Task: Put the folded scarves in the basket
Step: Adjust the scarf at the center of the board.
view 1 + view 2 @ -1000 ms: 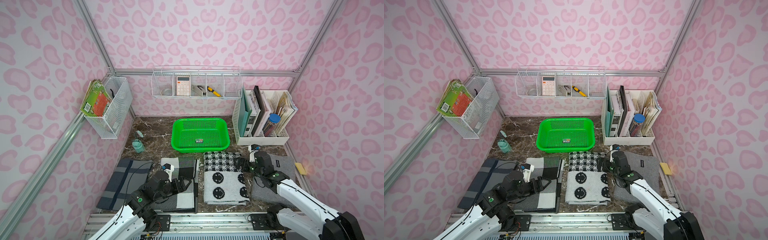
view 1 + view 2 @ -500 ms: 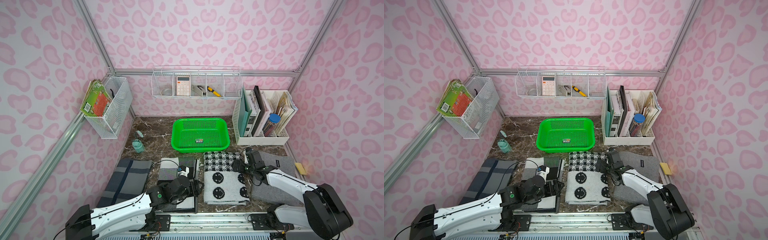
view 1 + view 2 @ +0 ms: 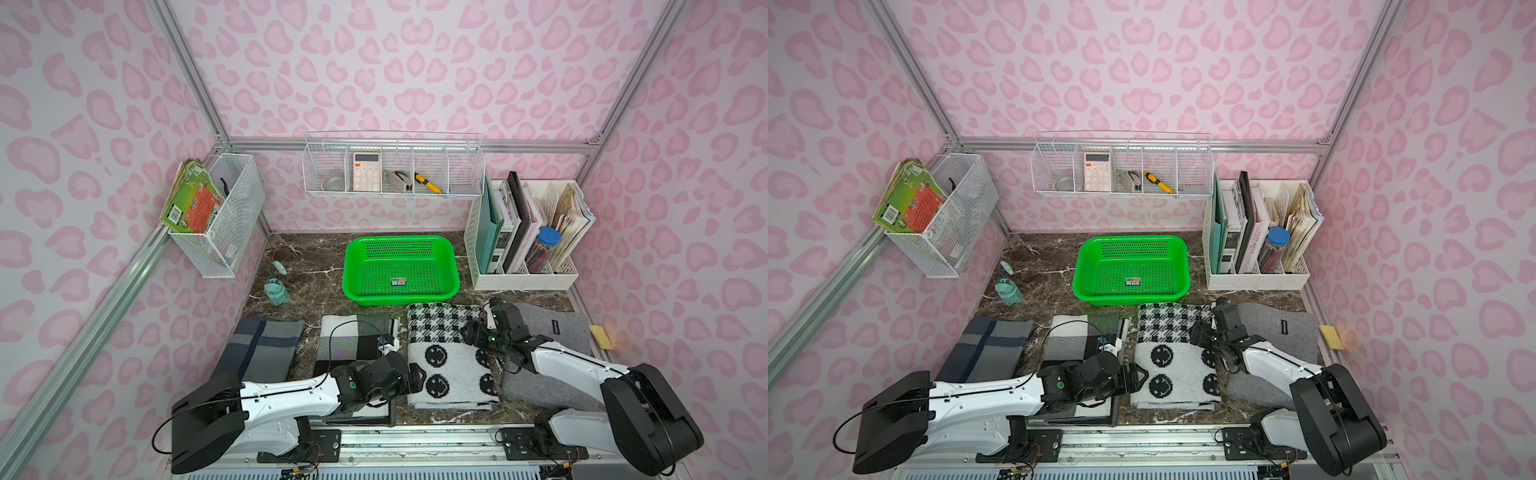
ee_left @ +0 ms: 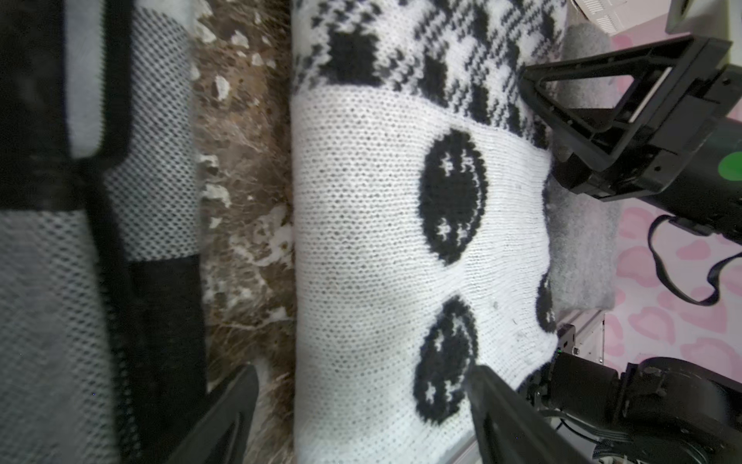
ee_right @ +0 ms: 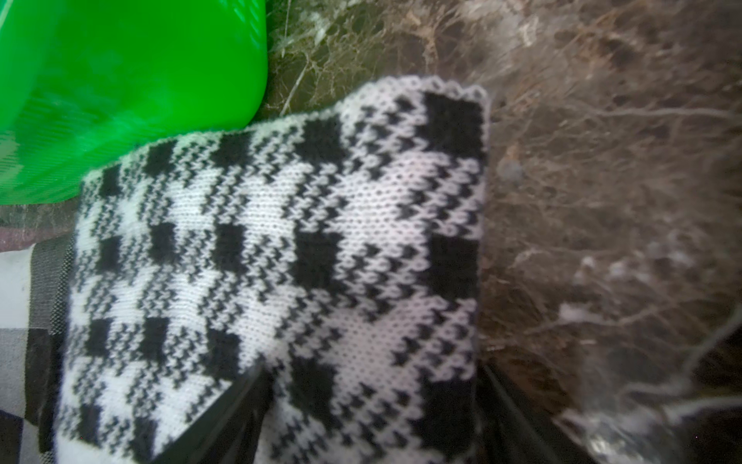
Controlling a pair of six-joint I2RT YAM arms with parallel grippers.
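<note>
The left arm [image 3: 286, 397] and right arm [image 3: 575, 365] share white link shells, black joint housings, green wrist dots and thin looping black cables

I see the scarf [image 3: 1169, 361] flat on the table [image 3: 1050, 270], its checked end just short of the basket [image 3: 1142, 266]. My left gripper [image 3: 1139, 380] sits at its left edge, toward the front; my right gripper [image 3: 1198, 334] at its right edge, farther back. A small label [image 3: 1133, 282] lies on the basket floor.

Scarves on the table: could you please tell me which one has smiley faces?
The black-and-white knit scarf nearest the basket; the blue plaid, checked and grey ones have none.
</note>
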